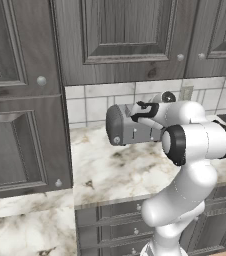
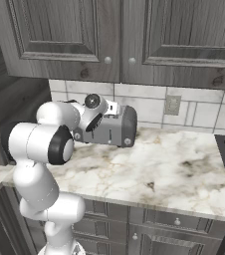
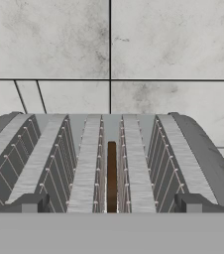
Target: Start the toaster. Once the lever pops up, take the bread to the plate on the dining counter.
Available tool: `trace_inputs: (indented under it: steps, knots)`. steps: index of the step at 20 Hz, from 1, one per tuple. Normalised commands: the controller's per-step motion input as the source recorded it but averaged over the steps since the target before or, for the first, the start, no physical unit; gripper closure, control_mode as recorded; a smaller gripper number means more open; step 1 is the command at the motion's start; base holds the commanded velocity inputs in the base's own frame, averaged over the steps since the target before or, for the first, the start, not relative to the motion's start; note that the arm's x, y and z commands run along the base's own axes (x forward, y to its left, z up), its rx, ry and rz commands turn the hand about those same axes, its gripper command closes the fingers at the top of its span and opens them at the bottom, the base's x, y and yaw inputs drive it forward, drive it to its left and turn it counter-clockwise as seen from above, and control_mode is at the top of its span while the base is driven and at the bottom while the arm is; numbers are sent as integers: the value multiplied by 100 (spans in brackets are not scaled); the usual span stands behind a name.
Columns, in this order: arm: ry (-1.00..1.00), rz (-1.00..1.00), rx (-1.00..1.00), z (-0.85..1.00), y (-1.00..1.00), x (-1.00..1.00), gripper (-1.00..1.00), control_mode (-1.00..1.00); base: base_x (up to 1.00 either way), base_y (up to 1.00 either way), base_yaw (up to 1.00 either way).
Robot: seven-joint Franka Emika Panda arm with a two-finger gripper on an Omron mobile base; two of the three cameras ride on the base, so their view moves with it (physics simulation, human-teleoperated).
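Jaws (image 3: pixel 112 204): mine, spread wide, holding nothing, above toaster (image 3: pixel 112 163).
Bread (image 3: pixel 111 176): upright in middle slot.

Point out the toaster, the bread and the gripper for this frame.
toaster (image 2: pixel 113 130): right base view, gray front face.
bread (image 3: pixel 111 176): hand view, brown top edge in the middle slot.
gripper (image 3: pixel 111 204): hand view, midway between the two dark tips.

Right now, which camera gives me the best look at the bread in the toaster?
The hand view: the bread stands edge-on in the middle slot of the toaster. The left and right base views show the toaster's body, partly behind the arm, but not the slice.
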Motion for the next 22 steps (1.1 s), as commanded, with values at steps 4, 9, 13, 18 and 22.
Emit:
trace_inputs:
  steps: [4,9,13,18,22]
  knots:
    - [0,0,0,0,0,0,-100,-100,0,0,0]
    - [0,0,0,0,0,0,-100,-100,0,0,0]
    - [0,0,0,0,0,0,-100,-100,0,0,0]
    - [0,0,0,0,0,0,-100,-100,0,0,0]
    - [0,0,0,0,0,0,-100,-100,0,0,0]
